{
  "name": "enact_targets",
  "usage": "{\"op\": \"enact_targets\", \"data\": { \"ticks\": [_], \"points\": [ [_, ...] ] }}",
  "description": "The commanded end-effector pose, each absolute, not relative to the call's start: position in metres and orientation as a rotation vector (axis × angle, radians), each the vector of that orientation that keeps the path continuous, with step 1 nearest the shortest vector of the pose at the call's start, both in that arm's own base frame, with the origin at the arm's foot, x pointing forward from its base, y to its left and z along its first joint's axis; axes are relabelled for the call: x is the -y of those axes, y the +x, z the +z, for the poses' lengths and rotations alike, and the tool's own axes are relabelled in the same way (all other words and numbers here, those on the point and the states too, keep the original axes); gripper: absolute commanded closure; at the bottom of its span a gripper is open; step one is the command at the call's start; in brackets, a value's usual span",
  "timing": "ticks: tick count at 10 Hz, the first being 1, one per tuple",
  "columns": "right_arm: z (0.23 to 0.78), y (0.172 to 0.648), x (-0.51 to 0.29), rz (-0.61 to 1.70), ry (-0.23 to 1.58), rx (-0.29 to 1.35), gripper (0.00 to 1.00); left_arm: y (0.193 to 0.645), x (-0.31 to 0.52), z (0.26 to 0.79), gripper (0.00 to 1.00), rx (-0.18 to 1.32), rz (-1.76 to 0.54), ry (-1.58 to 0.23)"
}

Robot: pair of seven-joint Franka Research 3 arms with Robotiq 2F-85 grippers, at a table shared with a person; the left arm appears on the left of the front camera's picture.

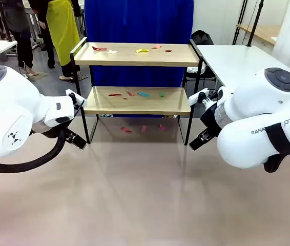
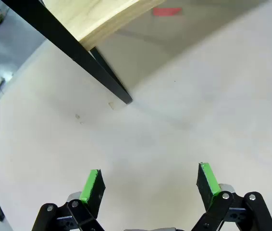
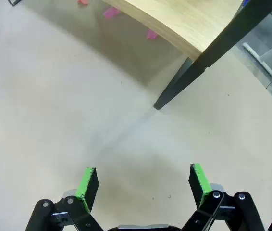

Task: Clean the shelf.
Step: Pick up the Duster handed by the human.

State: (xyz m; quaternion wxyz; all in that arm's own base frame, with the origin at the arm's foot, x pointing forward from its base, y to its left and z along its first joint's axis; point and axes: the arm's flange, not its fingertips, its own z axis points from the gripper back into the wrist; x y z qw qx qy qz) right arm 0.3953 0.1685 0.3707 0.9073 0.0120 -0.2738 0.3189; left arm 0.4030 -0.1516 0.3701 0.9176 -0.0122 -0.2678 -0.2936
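Beige counter [image 1: 145,205] across lower frame. Shelf [image 1: 135,60] at upper centre, both boards [image 1: 135,107] strewn with coloured scraps [image 1: 142,50], more beneath. Left tool [image 2: 148,185] and right tool [image 3: 143,185] spread wide, gripping nothing, low beside the black legs [image 2: 107,79]. Best entered from the open front, pinching one scrap at a time; blocked sideways by raised side rails [image 1: 78,47].

The only lettering I can read from here is on the white shell of the right arm [image 1: 260,136]. It is in dark capitals: "RANK", then a black strap [image 1: 278,139] covers the middle of the line, and "OT" shows past it. The left arm [image 1: 12,113] has a small black emblem [image 1: 14,137] on its shell, a mark rather than letters.
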Motion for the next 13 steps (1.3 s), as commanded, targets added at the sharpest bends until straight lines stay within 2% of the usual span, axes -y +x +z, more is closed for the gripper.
{"op": "enact_targets", "data": {
  "ticks": [1, 9, 11, 13],
  "points": [
    [0.371, 0.395, -0.169, 0.658, 0.025, 0.565, 0.0, 0.403, 0.152, 0.37, 0.0, 0.551, -0.604, -0.025],
    [0.371, 0.395, -0.169, 0.659, 0.024, 0.565, 0.0, 0.403, 0.152, 0.37, 0.0, 0.551, -0.605, -0.025],
    [0.428, 0.411, -0.152, 0.666, 0.087, 0.617, 0.0, 0.412, 0.138, 0.43, 0.0, 0.594, -0.653, -0.11],
    [0.48, 0.419, -0.126, 0.676, 0.151, 0.655, 0.0, 0.436, 0.11, 0.48, 0.0, 0.501, -0.771, -0.197]
  ]
}}
